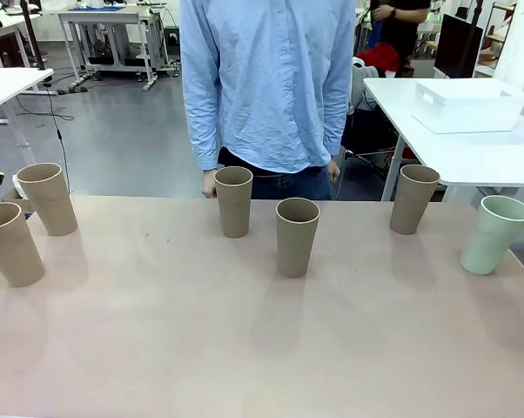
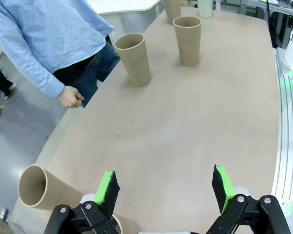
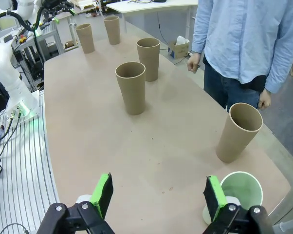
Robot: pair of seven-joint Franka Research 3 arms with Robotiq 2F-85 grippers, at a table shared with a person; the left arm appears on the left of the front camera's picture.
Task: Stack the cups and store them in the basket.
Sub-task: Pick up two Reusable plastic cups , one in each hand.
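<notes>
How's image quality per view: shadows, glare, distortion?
Front view: even light, soft faint shadows before the cups, no glare, sharp. Left wrist view: wide-angle bend, corner tan cup looks tipped. Right wrist view: same bend, near tan cup leans outward.

Black, angular left tool and right tool, each tipped with bright green pads and studded with round silver screws at the knuckles, a glossy white rounded left arm, and, on the person, a creased light-blue shirt over dark jeans.
</notes>
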